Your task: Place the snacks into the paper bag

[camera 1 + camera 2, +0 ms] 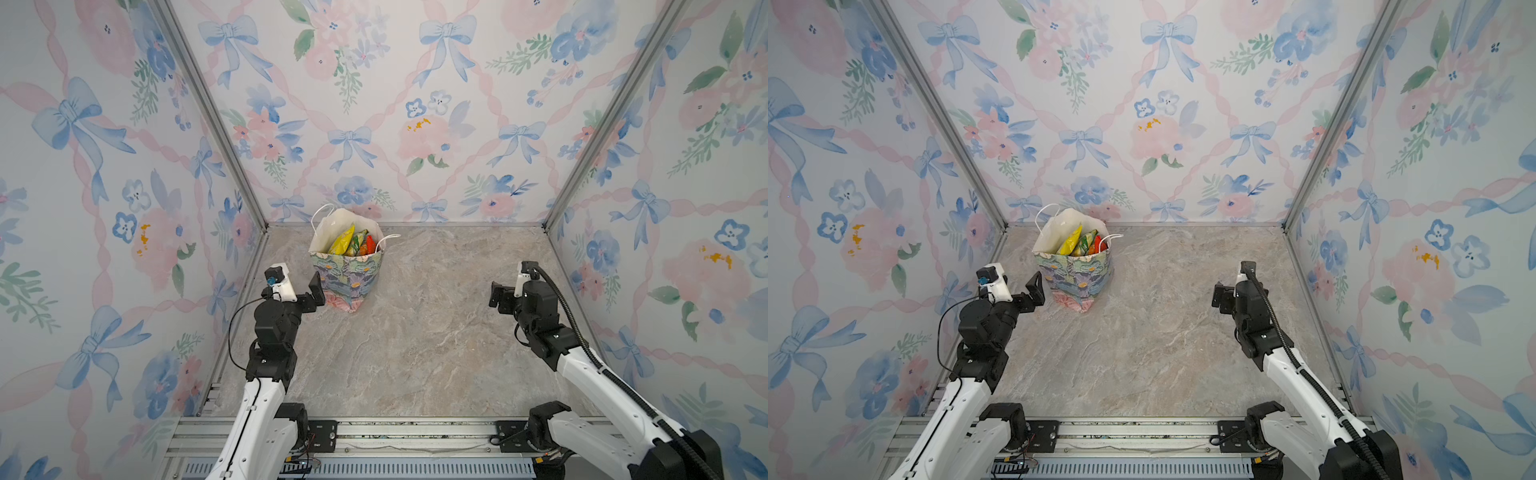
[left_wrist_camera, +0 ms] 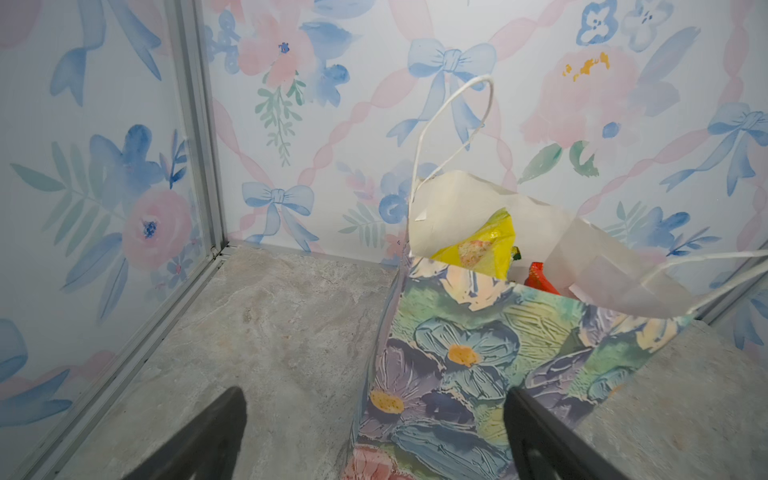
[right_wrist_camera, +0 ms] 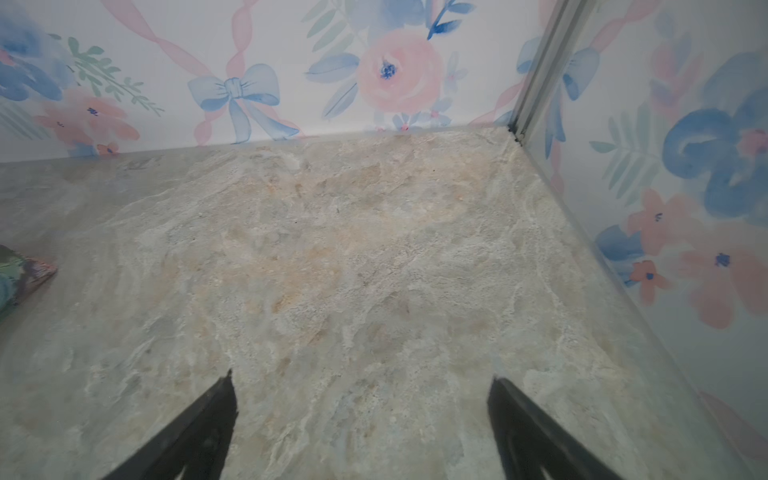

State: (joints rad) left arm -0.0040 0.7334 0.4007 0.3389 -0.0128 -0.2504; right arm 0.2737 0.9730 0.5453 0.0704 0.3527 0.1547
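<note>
Both hands hang released and empty: left hand (image 1: 315, 296) just beside the upright paper bag (image 1: 352, 279), right hand (image 1: 498, 297) well apart. Several snacks (image 1: 353, 243) stand inside it, on the tabletop (image 1: 419, 336).

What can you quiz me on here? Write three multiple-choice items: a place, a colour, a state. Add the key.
1. Where on the table does the paper bag stand?
A. By the far wall, left of middle.
B. At the near rail.
C. In the far right corner.

2. What colour is the tallest packet in the bag?
A. Purple.
B. Yellow.
C. Black.

3. How are the left gripper and right gripper?
A. Both open, empty.
B. Left shut on a packet.
C. Both shut on handles.

Key: 1 A, both top views show it there; 2 B, it shows yellow in both top views; 3 A, each wrist view shows spread jaws gripping nothing.
</note>
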